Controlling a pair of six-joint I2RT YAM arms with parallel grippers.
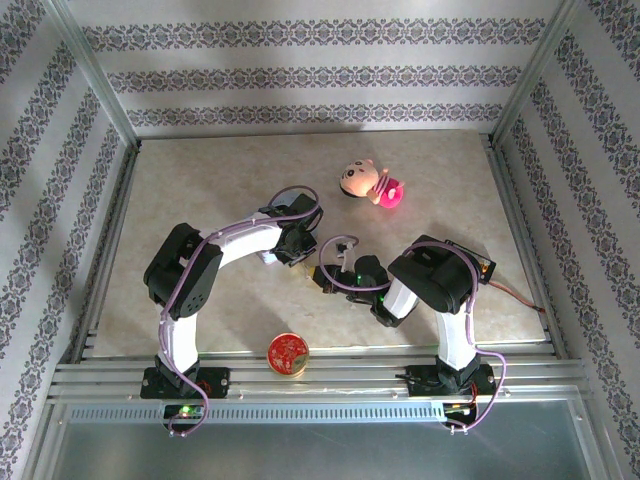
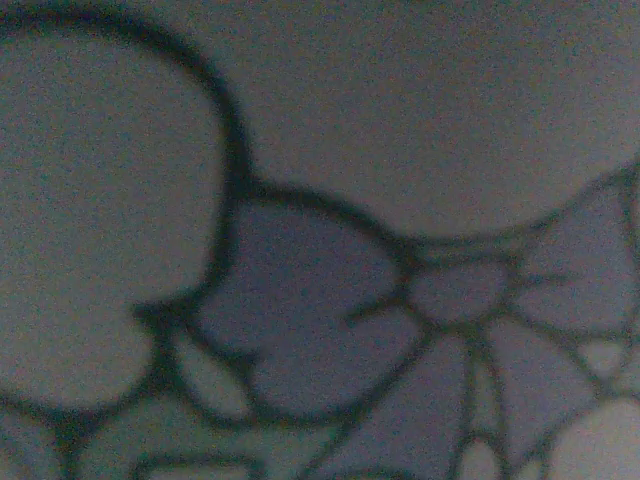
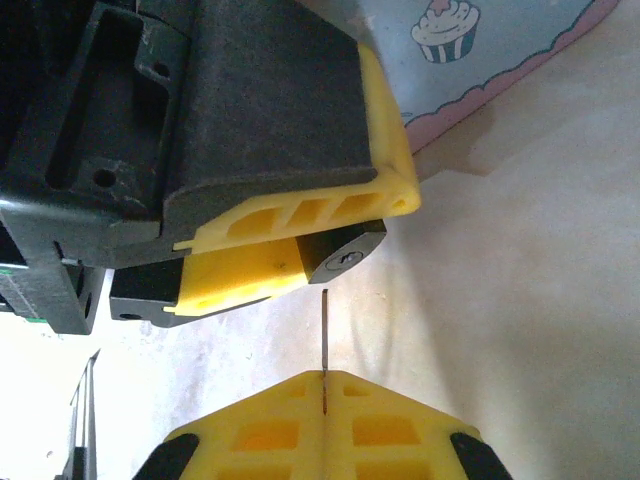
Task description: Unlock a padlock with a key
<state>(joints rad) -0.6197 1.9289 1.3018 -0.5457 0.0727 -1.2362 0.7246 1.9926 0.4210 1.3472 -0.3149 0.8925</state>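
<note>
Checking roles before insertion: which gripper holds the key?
The right gripper: the thin key sticks out from between its shut fingers. The left gripper clamps the dark padlock instead.

You're looking at yellow fingers (image 3: pixel 300 215) backed in black, a dark padlock (image 3: pixel 345 258) with a silvery keyhole face, and a grey key (image 3: pixel 325 330). The tin (image 3: pixel 500 50) is pale blue with a cupcake print and a pink edge. The table (image 3: pixel 520 300) is mottled beige.

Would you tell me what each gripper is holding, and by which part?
The left gripper holds the padlock by its body, keyhole exposed; the right gripper pinches the key by its rear end, blade sticking out.
</note>
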